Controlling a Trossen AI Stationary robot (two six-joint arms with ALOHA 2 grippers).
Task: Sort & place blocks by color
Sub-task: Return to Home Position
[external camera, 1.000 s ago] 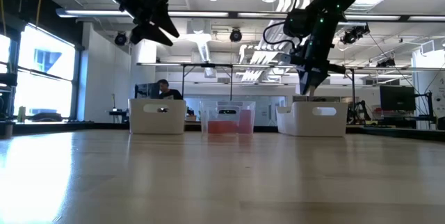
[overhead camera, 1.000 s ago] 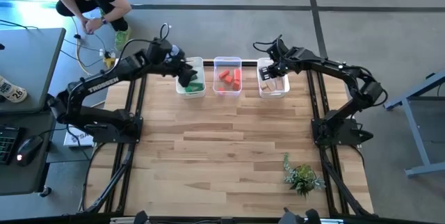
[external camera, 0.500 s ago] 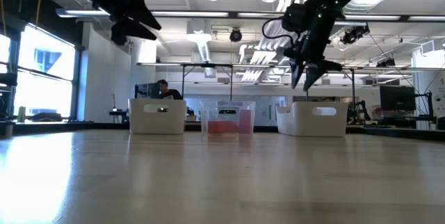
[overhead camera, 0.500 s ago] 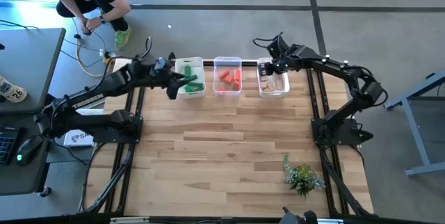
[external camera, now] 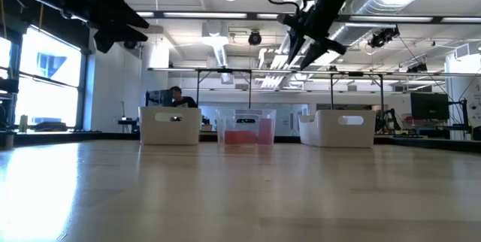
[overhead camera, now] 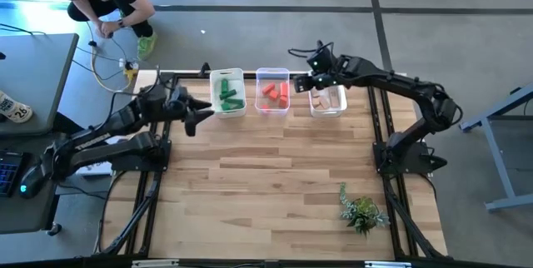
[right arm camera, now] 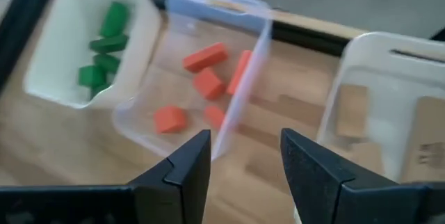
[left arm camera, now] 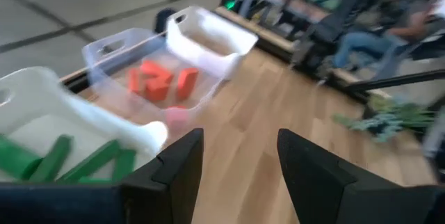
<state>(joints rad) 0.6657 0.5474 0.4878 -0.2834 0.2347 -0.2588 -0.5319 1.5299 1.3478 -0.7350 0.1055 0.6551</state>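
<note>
Wrist views show left fingers and right fingers parted, empty.

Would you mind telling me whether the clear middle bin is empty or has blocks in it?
Not empty: the clear bin holds several red-orange blocks lying on its floor, loosely spread.

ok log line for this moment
left hand open, empty, raised left of bins | right hand open, empty, raised over bins | green blocks, red blocks, tan blocks each in own bin
</note>
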